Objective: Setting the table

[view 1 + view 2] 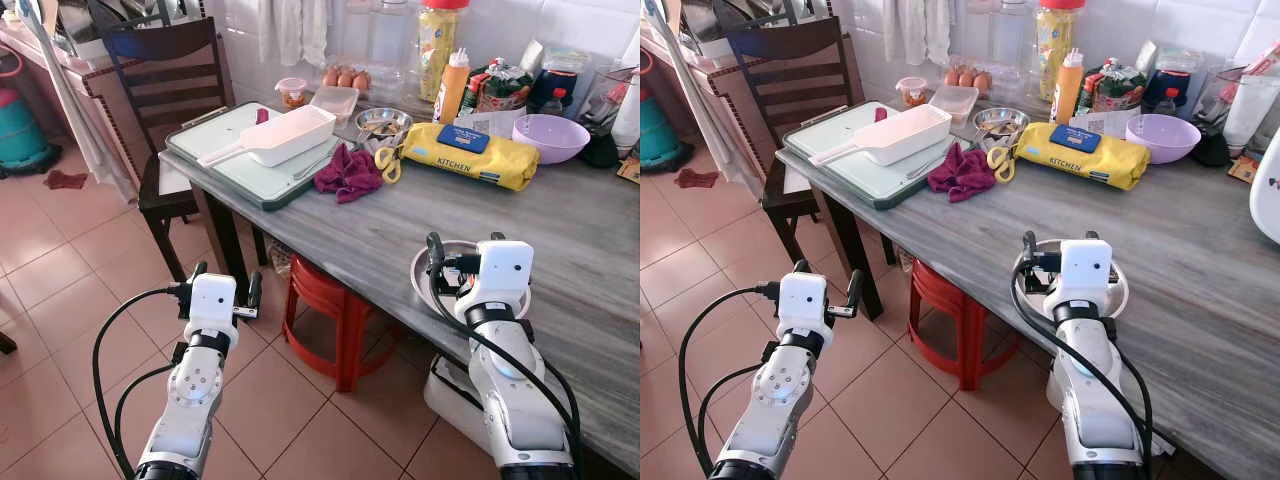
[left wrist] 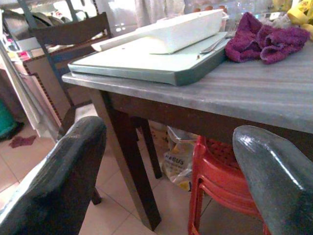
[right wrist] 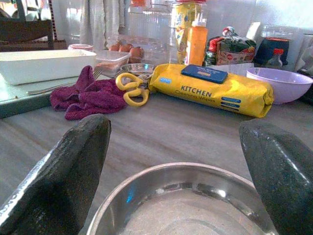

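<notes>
Right gripper [image 1: 462, 243] low right of centre in the left eye view, over a steel plate [image 1: 428, 285] on the grey table [image 1: 560, 240]. Fingers spread wide, one either side of the plate's far edge in the right wrist view; contact with the rim cannot be told. Plate [image 3: 183, 200] looks bare inside.

Left gripper [image 1: 226, 284] lower left of frame, off the table edge, above the tiled floor [image 1: 60, 290]. Fingers [image 2: 58, 181] apart, holding nothing.

Red stool [image 1: 330, 300] under the table, between the two arms in frame.

Upper centre of frame: green tray [image 1: 250, 165] at the table's far left corner, a white scoop-shaped dish [image 1: 280, 135] lying on it. Just right of the tray, a purple cloth [image 1: 348, 172], yellow scissors [image 1: 388, 162] touching its right side. Small steel bowl [image 1: 383, 122] behind the scissors. Yellow wipes pack [image 1: 470, 155] right of that, lilac bowl [image 1: 550, 137] further right. Orange bottle [image 1: 452, 85] and eggs [image 1: 345, 77] along the wall at top.

Dark wooden chair [image 1: 165, 70] upper left, beside the tray end of the table.
</notes>
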